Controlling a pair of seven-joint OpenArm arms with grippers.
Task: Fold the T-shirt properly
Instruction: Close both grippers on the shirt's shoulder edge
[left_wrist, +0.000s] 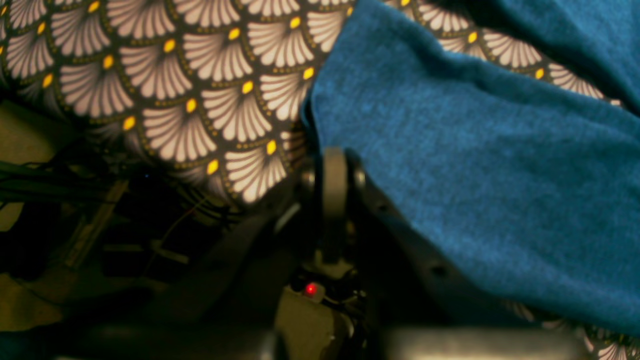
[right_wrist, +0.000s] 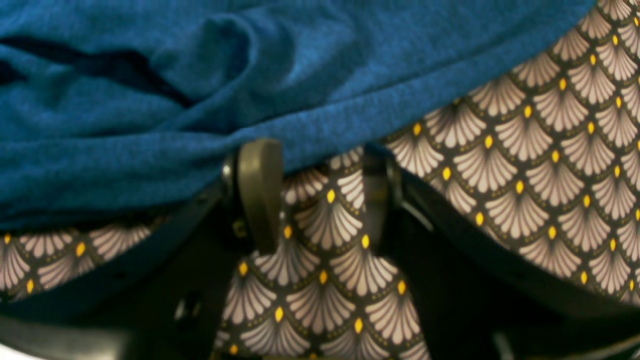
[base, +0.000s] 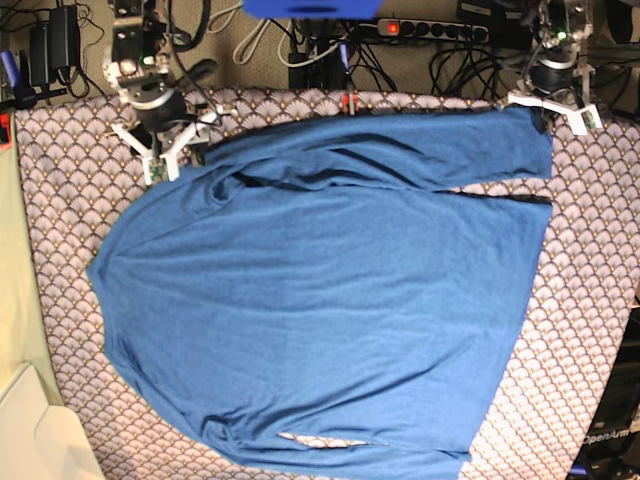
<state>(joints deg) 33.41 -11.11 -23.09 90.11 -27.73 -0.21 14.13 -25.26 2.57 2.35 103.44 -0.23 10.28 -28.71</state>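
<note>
T-shirt: lay spread over most of the table, its hem toward the base view's right. One long sleeve was folded across the top edge, its cuff reaching the far right corner, and the shoulder was bunched at the top left.

Patterned cloth: scallop-printed, covering the table under the shirt and showing all round it.

Step in hand: by my reading, taking hold of the folded sleeve at both ends, cuff and shoulder, before carrying it into the next fold.

Doing it well: the cuff grip should catch only blue knit, not the patterned cloth beneath. The shoulder-side pincer should bite into the thick ridge of fabric, not skim its edge. Both ends should then rise together so the sleeve stays taut and does not drag the body out of square.

Left pincer: pressed together, at the sleeve's cuff corner. In the left wrist view the blue edge ran right against its fingers. Whether fabric was truly nipped between them I could not tell, since the tips hid the contact. In the base view it sat at the sleeve's end, top right.

Right pincer: half open, holding nothing. Patterned cloth showed plainly in the gap, and the nearer finger touched or just met the rumpled blue hem above it. In the base view it stood at the bunched shoulder, top left.

Risk: soft knit may slip from a shallow pinch, and the table covering could lift along with it.
</note>
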